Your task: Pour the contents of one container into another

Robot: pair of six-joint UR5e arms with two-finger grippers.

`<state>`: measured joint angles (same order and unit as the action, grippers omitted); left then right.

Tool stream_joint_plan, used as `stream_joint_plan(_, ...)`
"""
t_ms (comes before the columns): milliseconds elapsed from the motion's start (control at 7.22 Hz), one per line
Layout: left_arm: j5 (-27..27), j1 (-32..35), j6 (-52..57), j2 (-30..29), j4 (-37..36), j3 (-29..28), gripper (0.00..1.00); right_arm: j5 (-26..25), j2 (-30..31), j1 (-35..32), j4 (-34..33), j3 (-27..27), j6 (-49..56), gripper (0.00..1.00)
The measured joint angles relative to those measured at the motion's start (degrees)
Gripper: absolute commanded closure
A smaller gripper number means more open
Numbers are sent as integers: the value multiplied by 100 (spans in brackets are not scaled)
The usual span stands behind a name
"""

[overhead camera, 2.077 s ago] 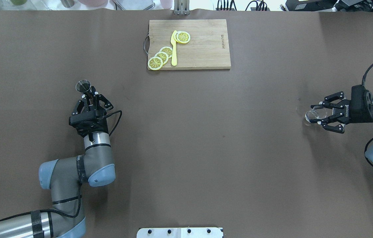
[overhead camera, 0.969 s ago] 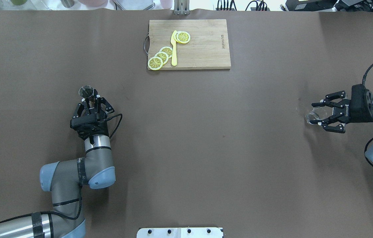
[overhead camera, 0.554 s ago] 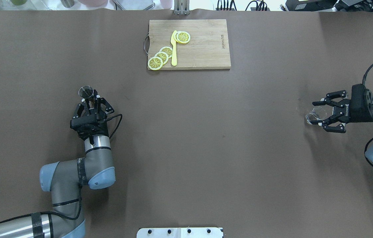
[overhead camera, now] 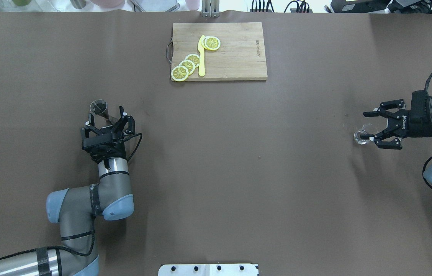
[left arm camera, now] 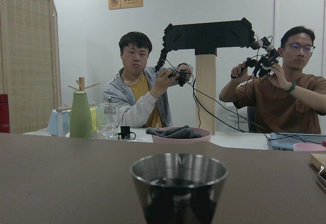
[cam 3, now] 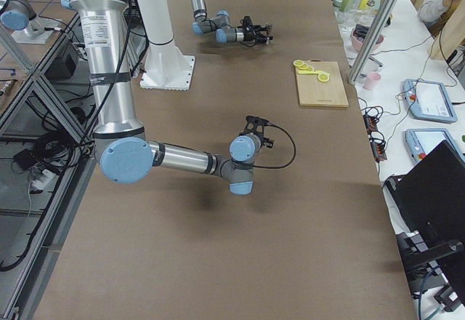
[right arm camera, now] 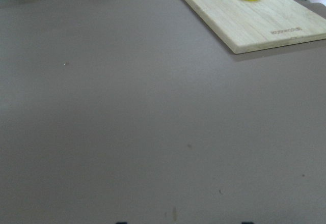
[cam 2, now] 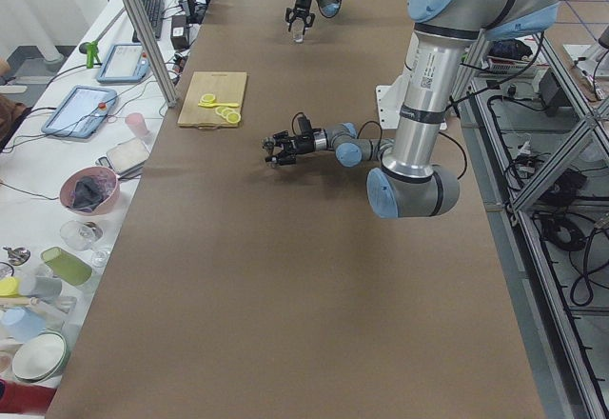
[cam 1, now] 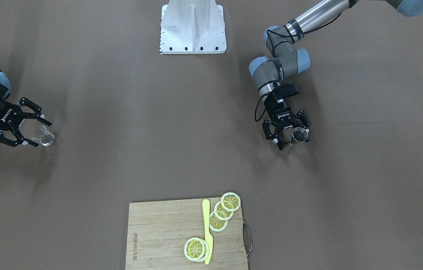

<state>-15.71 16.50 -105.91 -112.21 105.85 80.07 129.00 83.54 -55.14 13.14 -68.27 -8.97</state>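
A small metal cup stands upright on the brown table at the left, and it fills the lower middle of the left wrist view. My left gripper is open just behind it, with fingers spread and not touching it. At the right a clear glass stands on the table, also seen in the front-facing view. My right gripper is open, and the glass sits at the tips of its fingers. The glass does not show in the right wrist view.
A wooden cutting board with lemon slices and a yellow knife lies at the far middle. The robot's white base plate is at the near edge. Two people sit beyond the table in the left wrist view.
My left gripper has opened and let go of the metal cup, which now stands free. My right gripper has opened wider, leaving the glass at its fingertips.
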Motion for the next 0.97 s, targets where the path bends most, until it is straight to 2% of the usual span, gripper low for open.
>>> stream_joint_plan(277, 6, -26, 6, 16, -3, 43, 0, 120, 78, -380, -475, -561, -216, 0)
stream_joint_plan(554, 31, -101, 14, 46, -9, 147, 0, 353, 265, -854, -1765, -1412, -217, 0)
stream_joint_plan(969, 192, -337, 12, 324, -18, 499, 0, 297, 538, -1228, -4000, -2324, -181, 0)
